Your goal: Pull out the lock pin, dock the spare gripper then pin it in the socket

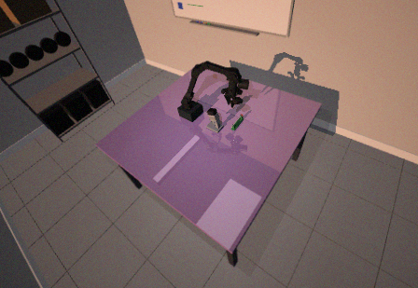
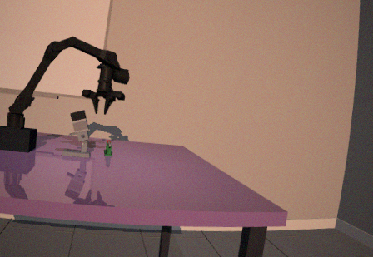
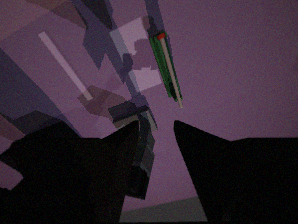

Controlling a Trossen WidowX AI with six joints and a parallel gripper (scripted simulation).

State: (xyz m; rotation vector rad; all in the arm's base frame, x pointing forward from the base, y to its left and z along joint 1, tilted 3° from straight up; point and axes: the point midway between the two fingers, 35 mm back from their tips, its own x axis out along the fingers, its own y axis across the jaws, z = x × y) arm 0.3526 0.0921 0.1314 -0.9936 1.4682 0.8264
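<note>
Hanging above the purple table [image 2: 175, 177], gripper [image 2: 102, 104] has fingers part-closed with nothing between them, clear of the mount [image 2: 80, 135] just below; green spare gripper [image 1: 237, 122] lies flat beside the mount, pale rod along it, pin not discernible

The place looked like a small lab or a workshop room. A whiteboard [image 1: 233, 0] hung on the beige wall, with a few coloured notes on it and a marker tray below. In the corner stood a dark shelving unit [image 1: 44, 54] that held round black objects and storage bins. The floor [image 1: 350, 217] was of grey tiles. In the middle stood a purple work table [image 1: 201, 161] with a black robot arm [image 1: 210, 79] mounted on it.
</note>
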